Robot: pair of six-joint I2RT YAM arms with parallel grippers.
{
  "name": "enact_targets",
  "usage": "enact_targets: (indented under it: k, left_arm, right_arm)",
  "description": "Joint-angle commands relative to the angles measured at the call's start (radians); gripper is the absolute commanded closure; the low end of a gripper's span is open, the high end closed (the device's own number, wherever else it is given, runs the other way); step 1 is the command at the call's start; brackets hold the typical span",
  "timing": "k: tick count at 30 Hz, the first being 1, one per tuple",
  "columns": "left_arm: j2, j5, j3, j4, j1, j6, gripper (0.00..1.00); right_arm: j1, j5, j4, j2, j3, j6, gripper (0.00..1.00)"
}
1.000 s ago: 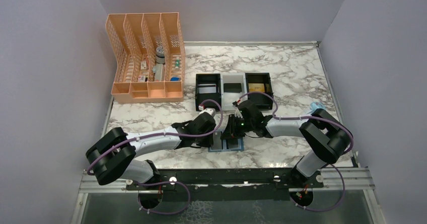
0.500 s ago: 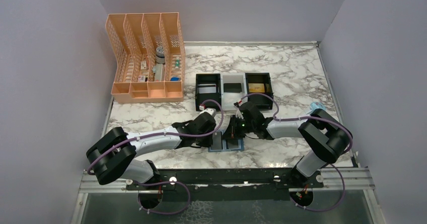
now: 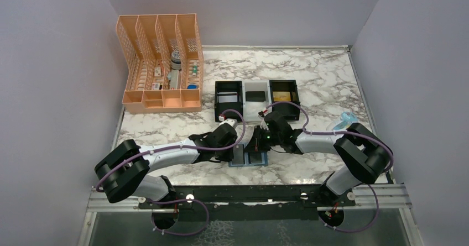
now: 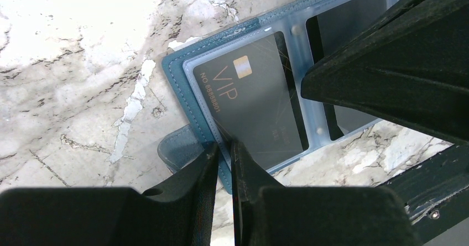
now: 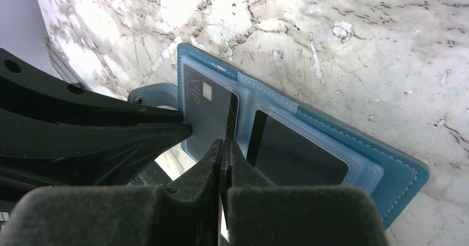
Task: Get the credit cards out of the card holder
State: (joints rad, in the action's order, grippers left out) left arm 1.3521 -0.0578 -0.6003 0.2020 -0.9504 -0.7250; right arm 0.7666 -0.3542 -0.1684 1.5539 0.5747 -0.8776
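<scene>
- Now the card holder (image 3: 250, 160) is lying near the tabletop's (image 3: 321, 80) front edge.
- Left claw (image 4: 224, 149) is pinching its side edge.
- Right claw (image 5: 224, 146) is angling down over it, closed, empty.

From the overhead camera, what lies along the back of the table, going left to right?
Peach desk organizer → silver-grey card → black card → gold card, the three cards each in their own compartment of the tray.

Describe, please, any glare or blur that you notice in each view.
Left wrist: the marble table is blown out upper left, the VIP card sharp, the left tool soft. Right wrist: similar glare, right tool blurred. Top external: evenly lit, sharp.
</scene>
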Motion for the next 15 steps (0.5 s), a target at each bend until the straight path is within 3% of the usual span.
enact_targets:
  k: [1, 9, 15]
  left_arm:
    - [0.012, -0.019, -0.003, 0.039, -0.004, 0.013, 0.83]
    - [0.013, -0.015, -0.004, 0.036, -0.004, 0.017, 0.86]
    - [0.015, -0.005, -0.004, 0.032, -0.004, 0.018, 0.87]
  right_arm:
    - [0.008, 0.038, 0.037, -0.022, -0.001, 0.018, 0.99]
    - [0.008, 0.021, 0.058, 0.024, 0.027, 0.051, 0.84]
    - [0.013, 0.037, 0.101, 0.068, 0.054, 0.098, 0.81]
